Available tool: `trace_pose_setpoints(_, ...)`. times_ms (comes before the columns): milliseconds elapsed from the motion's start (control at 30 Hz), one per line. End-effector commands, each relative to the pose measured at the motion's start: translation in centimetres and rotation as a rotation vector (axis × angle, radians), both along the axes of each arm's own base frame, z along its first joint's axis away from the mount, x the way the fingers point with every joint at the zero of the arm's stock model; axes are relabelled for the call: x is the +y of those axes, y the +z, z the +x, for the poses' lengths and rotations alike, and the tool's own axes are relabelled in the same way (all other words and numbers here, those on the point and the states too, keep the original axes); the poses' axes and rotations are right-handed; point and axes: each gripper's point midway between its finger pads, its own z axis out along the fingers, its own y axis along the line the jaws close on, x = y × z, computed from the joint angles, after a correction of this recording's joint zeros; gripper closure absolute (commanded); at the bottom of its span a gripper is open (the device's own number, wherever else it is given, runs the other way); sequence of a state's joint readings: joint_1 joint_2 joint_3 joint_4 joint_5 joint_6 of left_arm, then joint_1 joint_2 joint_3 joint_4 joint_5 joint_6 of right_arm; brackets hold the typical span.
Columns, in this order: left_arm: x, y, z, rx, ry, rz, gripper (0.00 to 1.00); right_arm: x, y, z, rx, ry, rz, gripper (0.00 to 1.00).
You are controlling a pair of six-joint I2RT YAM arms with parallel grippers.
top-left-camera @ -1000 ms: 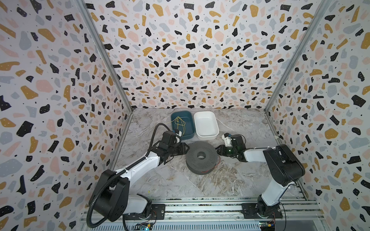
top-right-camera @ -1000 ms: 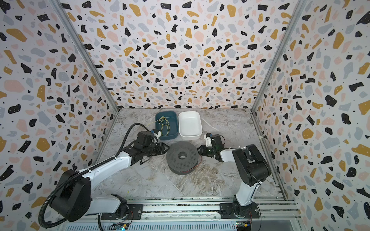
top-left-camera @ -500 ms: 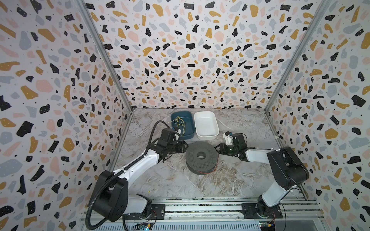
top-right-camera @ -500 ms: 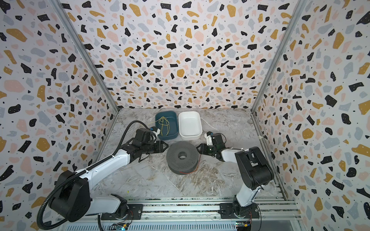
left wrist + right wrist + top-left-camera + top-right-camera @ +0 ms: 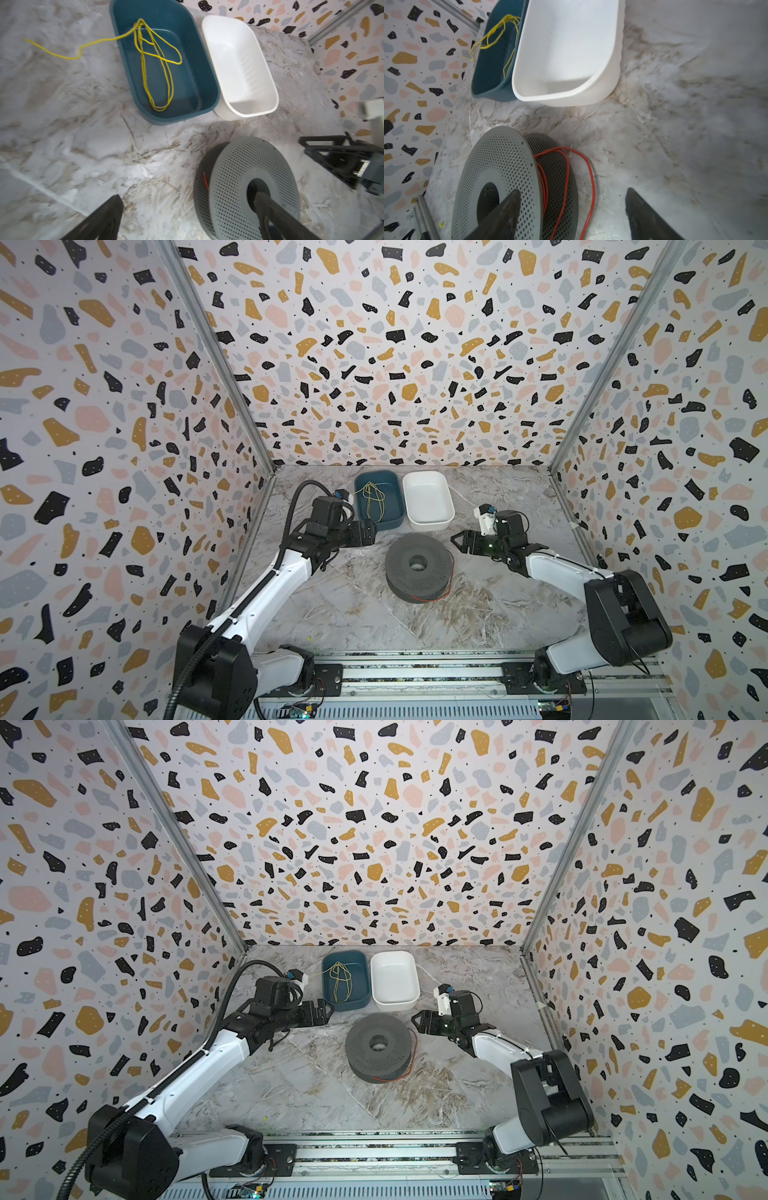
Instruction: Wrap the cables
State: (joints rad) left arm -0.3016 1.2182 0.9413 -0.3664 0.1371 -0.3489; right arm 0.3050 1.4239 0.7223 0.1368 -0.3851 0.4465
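Note:
A grey perforated spool [image 5: 417,568] [image 5: 378,1048] lies flat on the marble table in both top views. The cables, a thin red wire [image 5: 566,176], are partly wound between its two discs, with loose loops spilling onto the table beside it. A short red piece [image 5: 205,180] shows in the left wrist view. My left gripper [image 5: 368,533] [image 5: 189,196] stands open just left of the spool, holding nothing. My right gripper [image 5: 459,541] [image 5: 573,190] stands open just right of it, above the loose loops and apart from them.
Behind the spool a blue bin [image 5: 388,524] holds a yellow-green wire [image 5: 374,497] whose end trails over its rim onto the table. A white bin [image 5: 430,524] stands against it on the right. Patterned walls close in three sides.
Both grippers have opened wide. The left one has drawn back from the spool toward the blue bin; the right one has shifted slightly away from it.

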Motion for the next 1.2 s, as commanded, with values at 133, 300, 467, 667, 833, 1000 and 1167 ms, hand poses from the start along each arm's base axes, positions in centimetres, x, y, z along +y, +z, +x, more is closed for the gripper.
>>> trace_pose_setpoints(133,6.5,3.3,0.9,-0.281,0.249,0.181,0.00,-6.6,3.6,0.3,-0.190,-0.188,-0.273,0.01)
trace_pose_setpoints(300,10.4,2.4,0.5,-0.454,0.386,0.350,0.00,-12.0,3.7,0.8,-0.265,-0.368,-0.442,0.01)
trace_pose_setpoints(467,12.6,-0.4,-0.4,-0.529,0.443,0.474,0.01,-14.0,3.5,0.3,-0.422,-0.405,-0.510,0.01)
trace_pose_setpoints(667,15.5,-1.8,-0.9,-0.658,0.546,0.481,0.00,-15.7,3.7,-0.4,-0.589,-0.485,-0.570,0.00)
trace_pose_setpoints(833,15.2,-3.2,0.1,-0.691,0.512,0.523,0.00,-16.4,4.0,-1.3,-0.721,-0.527,-0.508,0.00)
trace_pose_setpoints(1000,16.4,-3.6,-0.1,-0.719,0.585,0.516,0.00,-15.8,3.6,-1.0,-0.791,-0.477,-0.482,0.00)
trace_pose_setpoints(1167,17.8,-4.5,0.2,-0.713,0.634,0.487,0.00,-16.3,1.6,0.3,-0.758,-0.513,-0.498,0.00)
